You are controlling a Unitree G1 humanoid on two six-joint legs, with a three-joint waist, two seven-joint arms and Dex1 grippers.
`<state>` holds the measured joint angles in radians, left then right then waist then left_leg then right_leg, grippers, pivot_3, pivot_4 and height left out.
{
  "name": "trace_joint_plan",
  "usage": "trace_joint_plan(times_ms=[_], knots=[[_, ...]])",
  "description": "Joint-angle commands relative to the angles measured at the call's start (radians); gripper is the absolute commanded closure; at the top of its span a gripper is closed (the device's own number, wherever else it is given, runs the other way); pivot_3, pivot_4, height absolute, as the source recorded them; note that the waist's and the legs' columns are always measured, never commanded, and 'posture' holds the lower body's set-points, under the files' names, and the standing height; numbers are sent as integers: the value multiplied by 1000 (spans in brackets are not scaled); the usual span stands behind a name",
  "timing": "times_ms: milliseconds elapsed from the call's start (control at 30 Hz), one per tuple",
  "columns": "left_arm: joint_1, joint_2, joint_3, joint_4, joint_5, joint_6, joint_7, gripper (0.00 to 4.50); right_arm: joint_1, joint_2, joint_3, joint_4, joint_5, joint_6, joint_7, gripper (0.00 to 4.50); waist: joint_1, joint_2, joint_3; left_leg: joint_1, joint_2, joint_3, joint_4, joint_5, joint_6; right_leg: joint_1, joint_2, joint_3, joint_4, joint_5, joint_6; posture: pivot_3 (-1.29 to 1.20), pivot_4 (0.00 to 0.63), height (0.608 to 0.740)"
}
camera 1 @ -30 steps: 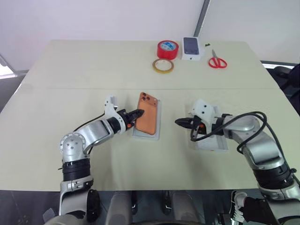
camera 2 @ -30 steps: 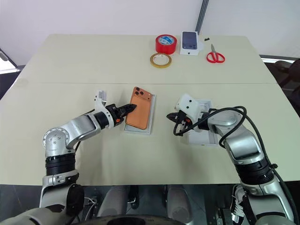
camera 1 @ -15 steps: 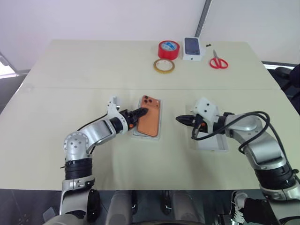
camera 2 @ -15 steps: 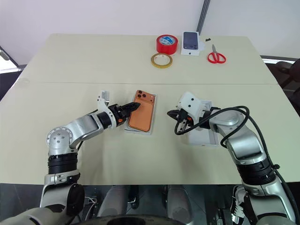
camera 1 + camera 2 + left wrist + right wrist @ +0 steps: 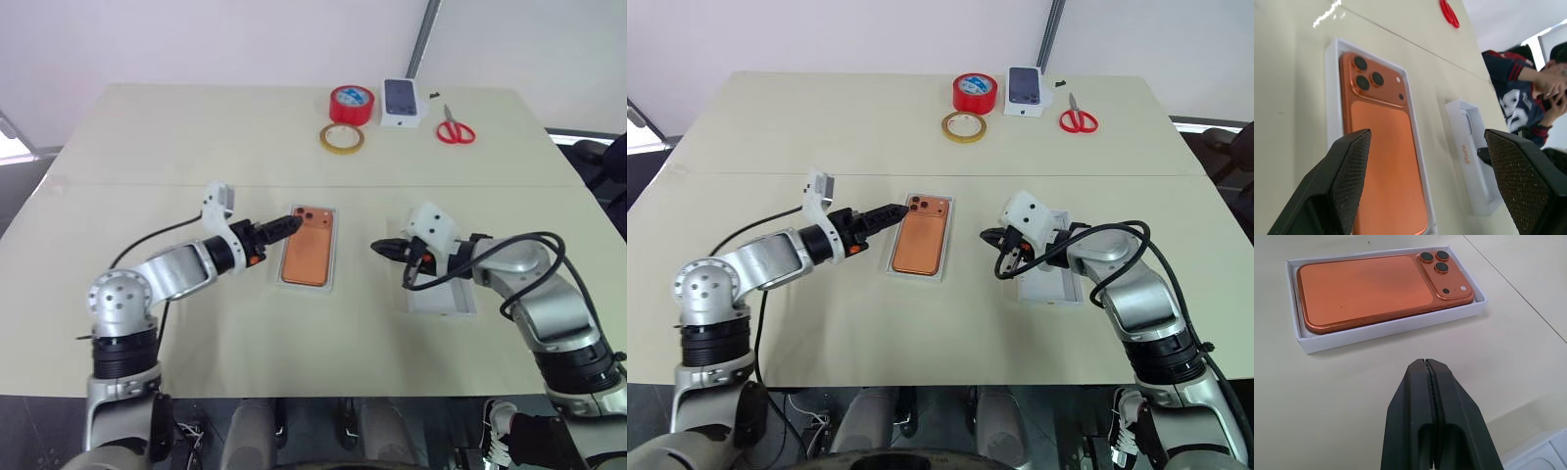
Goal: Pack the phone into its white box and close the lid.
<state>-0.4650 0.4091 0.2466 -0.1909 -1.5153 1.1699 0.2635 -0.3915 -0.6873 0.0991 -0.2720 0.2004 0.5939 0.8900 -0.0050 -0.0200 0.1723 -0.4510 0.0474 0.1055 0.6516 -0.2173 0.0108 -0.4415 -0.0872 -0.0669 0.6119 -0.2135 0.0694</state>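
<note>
Item: orange phone (image 5: pixel 307 257), lying flat, back up, inside the white box (image 5: pixel 1376 330) at table centre. Left gripper (image 5: pixel 279 228): spread wide, empty, just left of the box. Right gripper (image 5: pixel 1425 377): pressed shut, empty. Lid (image 5: pixel 443 290): lying right. I judged the risk: shut fingers nudging the lid rather than gripping it.

- Phone (image 5: pixel 1369 291): smooth orange back, satin sheen, glossy dark lenses.
- White box (image 5: pixel 1391 330): matt cardboard, plain walls.
- Left gripper (image 5: pixel 1435 181) fingers (image 5: pixel 1349 171): black, fine cross-hatched pads.
- Table (image 5: pixel 196 147): matt beige, smooth.
- Red tape roll (image 5: pixel 351 103): glossy.
</note>
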Motion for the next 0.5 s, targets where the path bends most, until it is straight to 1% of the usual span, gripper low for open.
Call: trace_joint_plan(times_ms=[33, 67, 100, 133, 167, 200, 333, 367, 433, 500], knots=[[1, 84, 14, -65, 28, -12, -53, 621, -32, -7, -5, -6, -4, -15, -10, 4500, 0, 0, 0, 0, 0, 0, 0, 0, 0, 0, 0, 0, 0, 0, 0, 0, 150, 740], [5, 117, 9, -77, 85, -30, -80, 621, -44, -7, 7, 1, -16, -6, -18, 4500, -2, 0, 0, 0, 0, 0, 0, 0, 0, 0, 0, 0, 0, 0, 0, 0, 150, 740], [10, 164, -19, -90, 183, -55, -110, 621, -61, -3, 26, 14, -40, 4, -36, 4500, -3, 0, 0, 0, 0, 0, 0, 0, 0, 0, 0, 0, 0, 0, 0, 0, 150, 740], [20, 223, -75, -106, 308, -89, -143, 1123, -83, 4, 52, 34, -63, 30, -54, 4500, -6, 0, 0, 0, 0, 0, 0, 0, 0, 0, 0, 0, 0, 0, 0, 0, 150, 740], [30, 270, -132, -117, 410, -121, -185, 1368, -107, 18, 73, 56, -86, 65, -82, 4500, -8, 0, 0, 1, 0, 1, -1, 0, -1, 0, 0, 0, 0, 0, 0, 0, 150, 740], [37, 293, -172, -118, 473, -146, -224, 1854, -129, 33, 89, 73, -96, 104, -104, 4500, -9, 0, 0, 3, 0, 2, -2, -1, -2, 0, 0, 1, 0, 0, 0, 0, 150, 740], [15, 258, -242, -58, 610, -204, -303, 3898, -184, 72, 161, 84, -133, 154, -128, 4500, 1, 1, 0, 2, 0, 2, -4, -1, -4, -2, -1, 1, 0, 0, 0, 0, 150, 740], [5, 254, -274, -48, 654, -210, -323, 4479, -197, 80, 186, 88, -152, 159, -138, 4500, 1, 1, 0, 0, 0, 2, -4, -1, -4, -3, -1, 1, -1, 0, 0, 0, 150, 740], [-15, 241, -332, -21, 733, -222, -362, 4479, -222, 100, 228, 104, -187, 173, -162, 4500, 0, 1, 0, -2, 0, 2, -4, -1, -4, -4, -1, 2, -1, 0, 0, 0, 150, 740], [-40, 208, -378, 18, 796, -232, -393, 4479, -251, 134, 267, 132, -225, 183, -197, 4500, -1, 1, 0, -3, 0, 3, -3, -1, -4, -5, -2, 2, -1, 0, 0, 0, 150, 740]])
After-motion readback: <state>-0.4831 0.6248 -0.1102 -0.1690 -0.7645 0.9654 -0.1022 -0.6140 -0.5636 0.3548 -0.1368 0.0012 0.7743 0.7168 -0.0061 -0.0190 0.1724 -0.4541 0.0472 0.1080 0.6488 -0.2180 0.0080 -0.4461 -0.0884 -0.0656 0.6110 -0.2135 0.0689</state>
